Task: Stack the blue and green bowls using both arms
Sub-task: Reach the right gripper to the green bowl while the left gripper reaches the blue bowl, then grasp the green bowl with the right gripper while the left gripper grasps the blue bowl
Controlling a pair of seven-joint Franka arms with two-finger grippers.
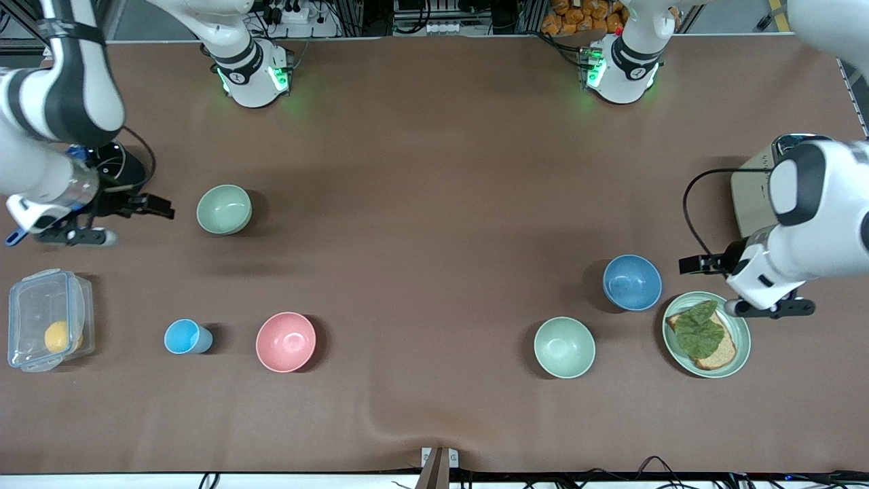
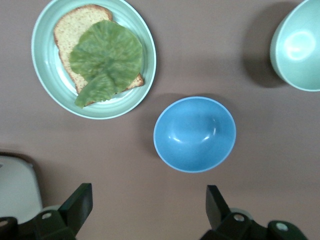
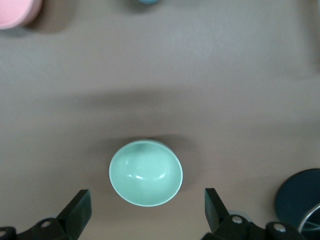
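The blue bowl [image 1: 632, 282] stands upright on the brown table toward the left arm's end, and also shows in the left wrist view [image 2: 194, 134]. My left gripper [image 1: 730, 285] [image 2: 149, 189] is open and empty, up over the table beside the blue bowl and apart from it. The sage-green bowl [image 1: 224, 209] stands upright toward the right arm's end, and also shows in the right wrist view [image 3: 145, 173]. My right gripper [image 1: 129, 224] [image 3: 146, 192] is open and empty, up over the table beside the green bowl and apart from it.
A paler mint bowl [image 1: 564, 347] [image 2: 300, 45] and a green plate [image 1: 740, 326] [image 2: 42, 60] with a sandwich flank the blue bowl. A beige appliance [image 1: 753, 193] stands past the plate. A pink bowl [image 1: 286, 341], a light-blue cup [image 1: 187, 337], a clear box [image 1: 47, 329] and a black round object [image 1: 115, 166] lie toward the right arm's end.
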